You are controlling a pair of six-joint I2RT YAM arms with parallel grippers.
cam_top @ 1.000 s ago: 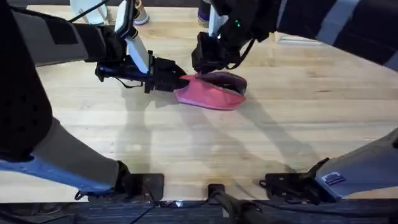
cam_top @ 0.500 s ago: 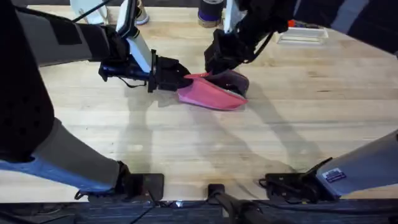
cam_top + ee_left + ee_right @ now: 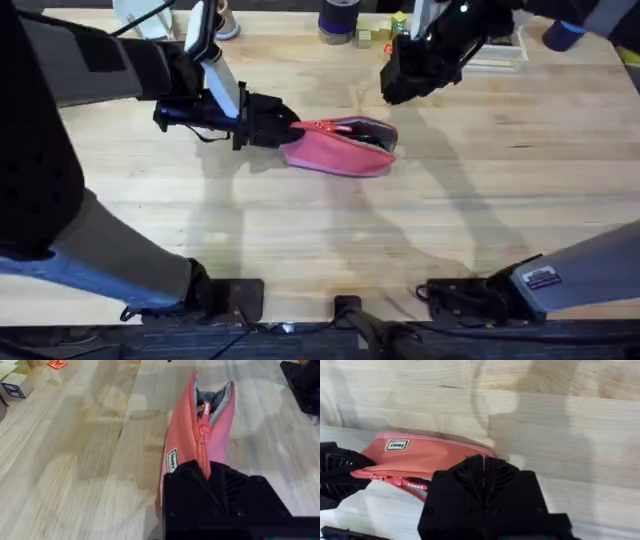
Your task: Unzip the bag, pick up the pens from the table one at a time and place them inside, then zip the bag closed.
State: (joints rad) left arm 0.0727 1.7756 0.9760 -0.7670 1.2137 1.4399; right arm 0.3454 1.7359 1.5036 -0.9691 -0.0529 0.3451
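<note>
The pink bag (image 3: 340, 150) lies on the table (image 3: 300, 230) at centre back. Its far-right end gapes, showing grey lining (image 3: 226, 397), and the red zipper pull (image 3: 206, 408) sits partway along the top. My left gripper (image 3: 283, 130) is shut on the bag's left end (image 3: 186, 455). My right gripper (image 3: 393, 92) hovers apart from the bag, beyond its open end toward the back right, with its black fingers (image 3: 465, 477) pressed together and nothing visible between them. In the right wrist view the bag (image 3: 420, 452) lies below that gripper. The pens are out of view.
Along the back edge stand a dark cup (image 3: 340, 20), small coloured cubes (image 3: 385, 30) and a white box (image 3: 500, 52). Bare wood stretches across the front half of the table.
My right gripper has left the bag's open end, moving toward the back right. The bag has settled flatter. My left gripper keeps its hold in place.
</note>
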